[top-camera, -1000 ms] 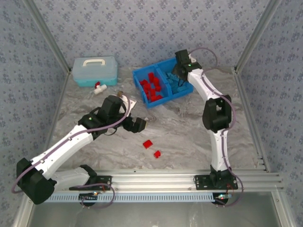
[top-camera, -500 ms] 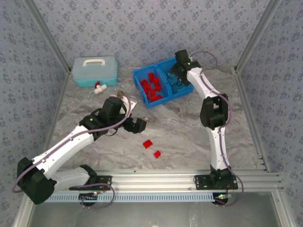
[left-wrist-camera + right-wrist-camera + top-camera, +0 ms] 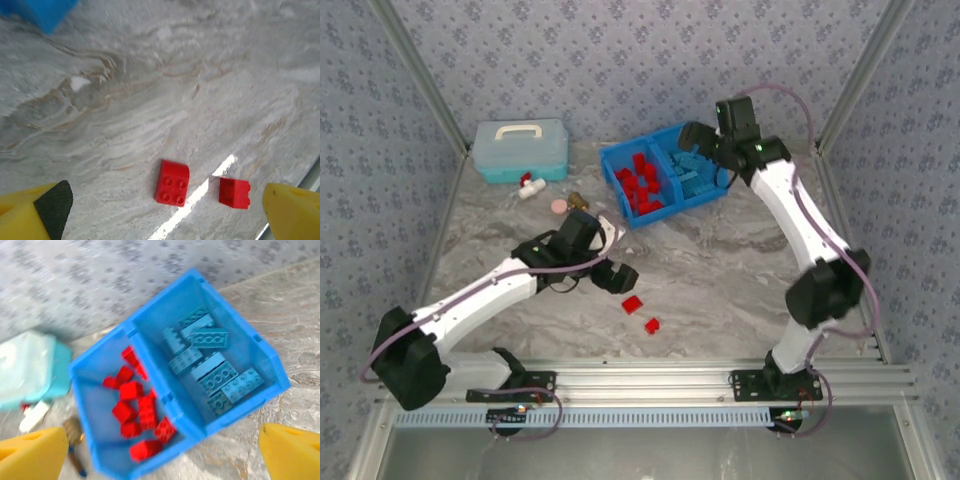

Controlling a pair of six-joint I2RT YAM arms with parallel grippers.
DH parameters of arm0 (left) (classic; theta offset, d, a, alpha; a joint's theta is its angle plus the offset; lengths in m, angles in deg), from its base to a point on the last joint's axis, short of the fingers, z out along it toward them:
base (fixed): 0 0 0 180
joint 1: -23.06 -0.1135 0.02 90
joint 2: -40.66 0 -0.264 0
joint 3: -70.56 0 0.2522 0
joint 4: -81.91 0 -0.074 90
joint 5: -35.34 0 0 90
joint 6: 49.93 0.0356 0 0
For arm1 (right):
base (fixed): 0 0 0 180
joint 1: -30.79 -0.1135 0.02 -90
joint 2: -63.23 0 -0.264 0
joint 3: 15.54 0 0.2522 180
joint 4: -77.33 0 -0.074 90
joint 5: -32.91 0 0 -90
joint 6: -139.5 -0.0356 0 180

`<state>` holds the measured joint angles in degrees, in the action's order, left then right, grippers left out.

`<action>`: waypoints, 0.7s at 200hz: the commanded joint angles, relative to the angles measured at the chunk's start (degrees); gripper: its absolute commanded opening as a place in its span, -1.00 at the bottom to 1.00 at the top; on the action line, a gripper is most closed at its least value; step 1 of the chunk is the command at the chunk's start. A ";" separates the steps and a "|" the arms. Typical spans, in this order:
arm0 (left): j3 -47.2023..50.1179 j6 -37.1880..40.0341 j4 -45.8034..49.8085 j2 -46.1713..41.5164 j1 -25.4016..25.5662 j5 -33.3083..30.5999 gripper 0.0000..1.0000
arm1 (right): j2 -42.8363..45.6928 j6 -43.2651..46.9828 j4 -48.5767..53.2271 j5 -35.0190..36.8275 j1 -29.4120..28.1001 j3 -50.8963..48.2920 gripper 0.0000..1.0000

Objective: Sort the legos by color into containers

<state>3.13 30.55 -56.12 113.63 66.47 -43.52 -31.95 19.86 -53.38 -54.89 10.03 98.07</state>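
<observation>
Left arm low, outstretched; left gripper spread, empty, two red legos just below. Right arm reaching far; right gripper spread, empty, above bin with light-blue legos.

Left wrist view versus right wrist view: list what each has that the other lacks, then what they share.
Left wrist: two loose red legos lying apart on the table. Right wrist: inside the bin, red legos in one compartment, blue legos in the other, plus the teal case. Shared: the blue bin and marble table.
</observation>
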 commanded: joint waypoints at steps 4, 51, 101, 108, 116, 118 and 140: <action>-2.96 1.43 4.53 5.49 3.41 -1.63 0.98 | 7.90 10.88 -6.09 -2.49 -2.66 -11.64 1.00; -1.47 2.16 4.59 15.31 10.98 -6.02 0.95 | 14.14 8.91 -5.36 -0.60 -2.62 -21.48 1.00; -0.88 2.00 0.13 20.81 10.99 -9.82 0.58 | 14.13 9.27 -5.04 -1.04 -2.53 -21.54 1.00; -0.90 2.18 0.04 21.61 10.99 -10.22 0.47 | 14.14 9.19 -5.10 -0.88 -2.53 -21.52 1.00; -0.77 2.30 -0.14 22.26 10.99 -10.66 0.37 | 14.12 9.14 -5.11 -0.71 -2.54 -21.63 1.00; -0.74 2.33 -0.23 22.40 10.99 -10.78 0.35 | 14.14 9.10 -5.05 -0.68 -2.49 -21.63 1.00; -0.04 2.17 -1.26 22.97 10.99 -10.88 0.03 | 13.97 8.59 -5.17 -0.44 -2.45 -22.07 1.00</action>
<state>2.43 32.63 -55.93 135.75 77.45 -52.88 -18.61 27.99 -57.93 -56.25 7.41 76.00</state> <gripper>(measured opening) 0.601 0.999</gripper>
